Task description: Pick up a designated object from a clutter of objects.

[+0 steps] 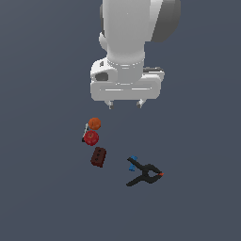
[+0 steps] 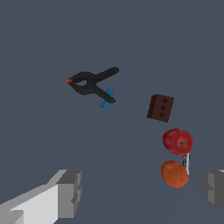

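Scanning the exterior view from left to right: first, left of centre, a short column of three small items on the plain grey tabletop (image 1: 42, 197) — orange ball (image 1: 94, 123) uppermost, red ball (image 1: 91, 138) touching just under it with a thin grey stick (image 1: 85, 132) beside the pair, then the dark red-brown block (image 1: 98, 157) just below, slightly tilted, small holes in its face. Further right, lower centre of the frame, well apart from the block: black clamp (image 1: 145, 173) with an orange tip, one handle over a small blue object. Above all of it, upper centre: white arm with the pincer (image 1: 125, 104) hanging high, fingers spread wide, nothing between them.

Same story in the wrist view: clamp (image 2: 92, 83) at upper left, block (image 2: 160, 107) right of centre, red ball (image 2: 177, 141) and orange ball (image 2: 174, 173) beneath it, grey fingertips (image 2: 69, 193) at the bottom corners, far apart and empty.

Judging progress: barely begun. Block untouched, lying flat and free on every side except toward the red ball. Left to do, by the look of it: shifting over the block, descending, closing on it, lifting clear without nudging the ball.
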Available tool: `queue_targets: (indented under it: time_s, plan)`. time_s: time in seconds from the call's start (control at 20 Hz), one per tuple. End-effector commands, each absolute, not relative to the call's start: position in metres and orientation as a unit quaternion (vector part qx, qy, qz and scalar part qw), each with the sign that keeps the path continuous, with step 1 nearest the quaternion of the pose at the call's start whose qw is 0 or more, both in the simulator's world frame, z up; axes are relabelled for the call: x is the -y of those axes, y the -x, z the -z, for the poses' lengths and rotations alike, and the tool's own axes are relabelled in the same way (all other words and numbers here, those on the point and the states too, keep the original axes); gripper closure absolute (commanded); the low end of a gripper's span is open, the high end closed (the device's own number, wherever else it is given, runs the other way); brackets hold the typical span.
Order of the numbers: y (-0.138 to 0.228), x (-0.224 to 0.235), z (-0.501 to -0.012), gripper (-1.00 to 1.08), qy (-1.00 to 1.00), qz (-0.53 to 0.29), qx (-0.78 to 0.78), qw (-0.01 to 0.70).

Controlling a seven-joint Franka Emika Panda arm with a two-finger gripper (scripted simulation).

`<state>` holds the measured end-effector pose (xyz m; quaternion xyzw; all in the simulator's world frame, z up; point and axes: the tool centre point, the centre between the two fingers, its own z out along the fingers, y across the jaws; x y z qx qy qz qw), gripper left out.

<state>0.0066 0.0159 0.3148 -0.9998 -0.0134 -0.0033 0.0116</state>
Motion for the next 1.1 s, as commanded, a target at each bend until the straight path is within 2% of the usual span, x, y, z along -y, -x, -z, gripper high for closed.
queue_targets:
  time_s: [0.0, 0.55, 1.05]
  plan:
    - [-0.007, -0.016, -0.315, -0.92, 1.000, 0.003, 0.013, 0.012]
    - [-0.006, -0.037, -0.310, -0.92, 0.999, 0.002, 0.050, 0.015]
    - [-0.017, -0.025, -0.292, -0.92, 0.999, 0.002, 0.034, 0.017]
